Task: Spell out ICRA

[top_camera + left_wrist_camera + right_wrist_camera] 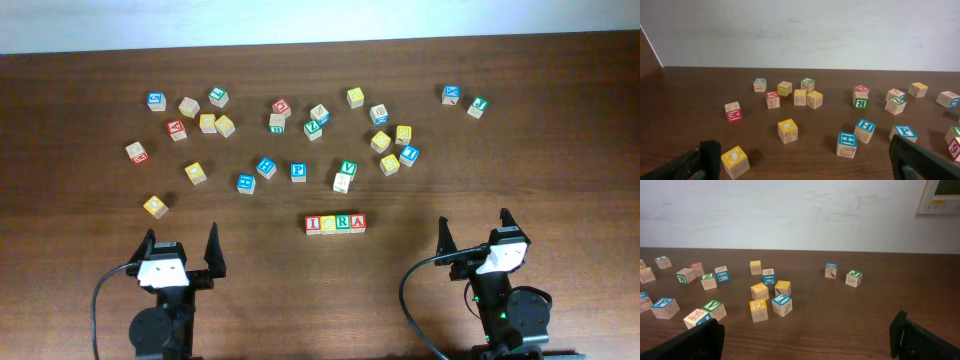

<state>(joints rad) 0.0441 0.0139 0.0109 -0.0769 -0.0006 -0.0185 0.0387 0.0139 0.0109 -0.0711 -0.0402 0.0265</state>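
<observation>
ICRA [335, 223] stands as a row of four small light-wood alphabet cubes, touching side by side on the near middle of the dark brown wooden desk [80, 210], between the two arms and a little ahead of them. Only the overhead view shows the row.

The left hand [182, 235] hangs with its black fingers wide apart, gripping nothing. The right hand [474, 220] is spread the same way, also empty. Each wrist view shows only the finger ends, cut off at the lower corners.

Loose wooden letter cubes [215, 125] scatter across the far half of the desk. The blue P cube [298, 171] and green V cube [347, 166] lie just beyond the row, apart from it.

From left to right the row reads red I cube [313, 223], yellow C cube [328, 223], green R cube [343, 223], red A cube [358, 223], with letters tiny and barely legible.
</observation>
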